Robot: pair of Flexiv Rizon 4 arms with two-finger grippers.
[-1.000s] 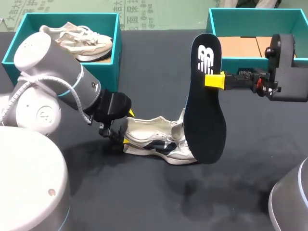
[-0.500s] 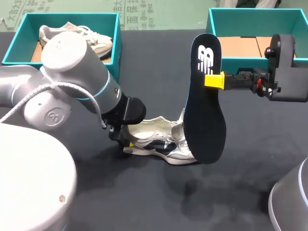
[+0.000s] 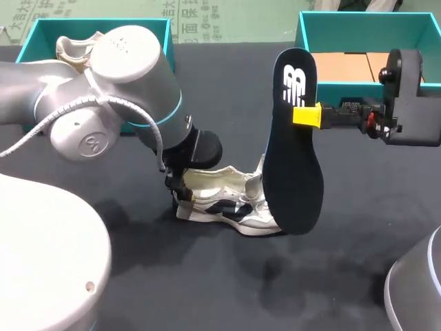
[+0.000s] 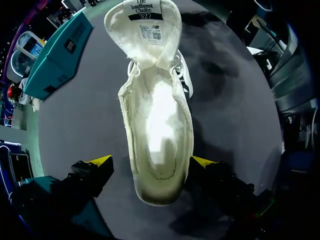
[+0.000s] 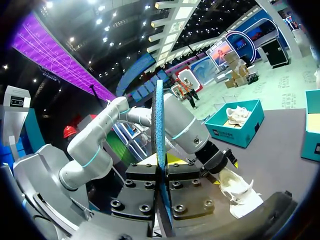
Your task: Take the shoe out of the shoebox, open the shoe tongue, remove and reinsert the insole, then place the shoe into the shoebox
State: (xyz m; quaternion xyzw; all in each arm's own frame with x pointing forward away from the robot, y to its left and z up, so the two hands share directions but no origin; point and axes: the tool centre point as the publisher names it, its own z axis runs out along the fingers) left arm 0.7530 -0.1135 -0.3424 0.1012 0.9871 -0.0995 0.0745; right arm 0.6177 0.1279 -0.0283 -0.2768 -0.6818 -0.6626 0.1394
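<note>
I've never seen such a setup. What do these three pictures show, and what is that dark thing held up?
These are two robot arms at a dark table. One picture looks down from above; the two round ones come from a camera on each wrist. A white shoe lies on the table, tongue folded open. The left end effector stands open around its heel. The right end effector is shut on the dark thing, an insole, holding it upright. Two teal boxes stand at the back; the left one holds another shoe.
</note>
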